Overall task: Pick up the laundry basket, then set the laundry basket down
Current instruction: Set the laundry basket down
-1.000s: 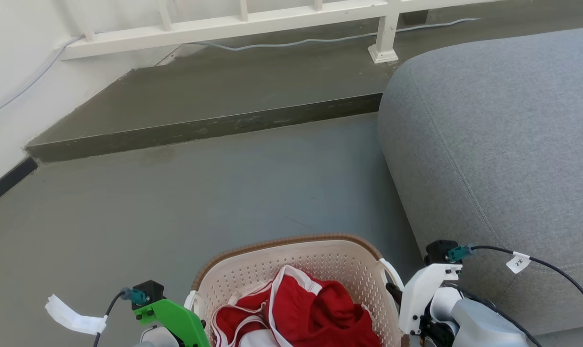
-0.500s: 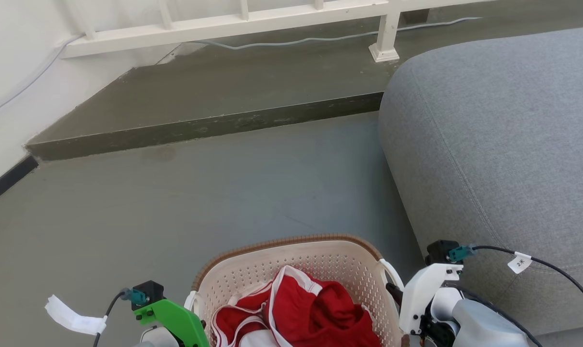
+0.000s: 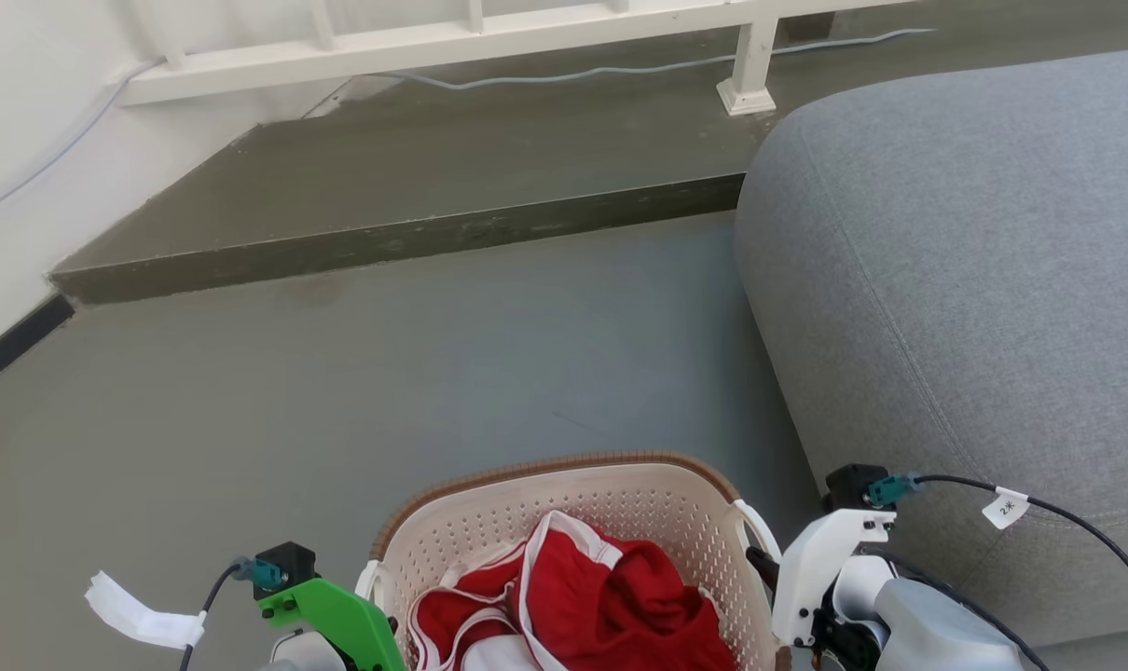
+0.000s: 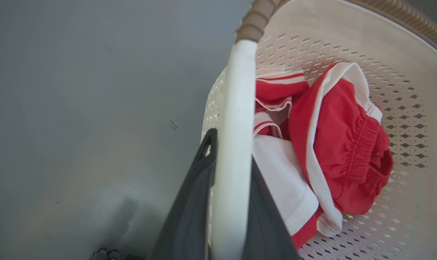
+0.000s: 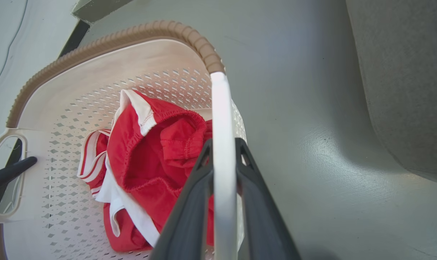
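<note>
The laundry basket [image 3: 564, 463], cream-white and perforated with a brown woven-look rim, sits at the bottom centre of the head view. Red and white clothes [image 3: 611, 596] lie inside it. My left gripper [image 4: 231, 151] is shut on the basket's left white handle [image 4: 236, 90], which runs between its two dark fingers. Under its green mount, it shows at the basket's left side [image 3: 378, 623]. My right gripper [image 5: 223, 144] is shut on the right white handle [image 5: 219, 108] and appears beside the basket [image 3: 764, 568]. I cannot tell whether the basket's base touches the floor.
A large grey sofa cushion [image 3: 974, 261] fills the right side, close to my right arm. Grey floor [image 3: 433, 373] stretches ahead to a raised dark step [image 3: 396, 242]. Beyond it run a white railing [image 3: 433, 42] and a cable [image 3: 620, 70]. A white wall [image 3: 23, 112] is at left.
The step, railing and sofa have drifted slightly up the head view, so the camera moved. The basket and both grippers keep the same place in the picture.
</note>
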